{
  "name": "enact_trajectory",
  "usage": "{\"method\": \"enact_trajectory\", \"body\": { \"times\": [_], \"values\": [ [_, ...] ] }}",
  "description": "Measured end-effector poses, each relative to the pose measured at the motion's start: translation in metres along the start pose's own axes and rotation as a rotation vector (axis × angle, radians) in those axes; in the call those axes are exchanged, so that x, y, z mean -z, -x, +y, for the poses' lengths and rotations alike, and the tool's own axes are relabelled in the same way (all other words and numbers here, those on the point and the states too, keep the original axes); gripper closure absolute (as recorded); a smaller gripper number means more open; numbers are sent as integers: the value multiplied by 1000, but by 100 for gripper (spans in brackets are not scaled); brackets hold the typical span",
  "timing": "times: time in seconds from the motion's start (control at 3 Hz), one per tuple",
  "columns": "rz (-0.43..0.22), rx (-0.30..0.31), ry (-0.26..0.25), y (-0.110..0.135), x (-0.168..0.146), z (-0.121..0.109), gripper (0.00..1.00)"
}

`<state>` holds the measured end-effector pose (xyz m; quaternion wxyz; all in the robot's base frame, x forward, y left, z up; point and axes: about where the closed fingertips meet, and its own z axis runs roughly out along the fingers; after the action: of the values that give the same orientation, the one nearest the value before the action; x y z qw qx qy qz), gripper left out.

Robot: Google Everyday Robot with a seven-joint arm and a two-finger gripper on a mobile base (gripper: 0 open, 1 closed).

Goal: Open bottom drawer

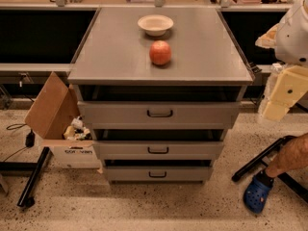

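Observation:
The grey metal cabinet (159, 57) has three drawers stacked in its front. The bottom drawer (120, 173) is the lowest and narrowest front, just above the floor, with a small black loop handle (157, 174) at its centre. A dark gap shows above its front. The middle drawer (115, 149) and top drawer (110, 113) sit above it, each with a dark gap over it. My gripper (283, 94), cream-coloured under a white arm, hangs at the right edge, level with the top drawer and well to the right of the cabinet, far from the bottom handle.
A cream bowl (155, 24) and a red apple (160, 52) rest on the cabinet top. An open cardboard box (57, 124) stands on the floor at the left. A person's leg with a blue shoe (256, 194) and black metal bars (255, 160) are at the lower right.

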<state>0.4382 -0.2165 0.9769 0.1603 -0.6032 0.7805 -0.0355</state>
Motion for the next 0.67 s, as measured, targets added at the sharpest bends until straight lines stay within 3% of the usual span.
{"method": "enact_trajectory", "body": {
  "times": [0.33, 0.67],
  "values": [
    [2, 2, 8, -5, -14, 3, 0],
    [7, -16, 67, -24, -56, 18, 0]
  ]
}}
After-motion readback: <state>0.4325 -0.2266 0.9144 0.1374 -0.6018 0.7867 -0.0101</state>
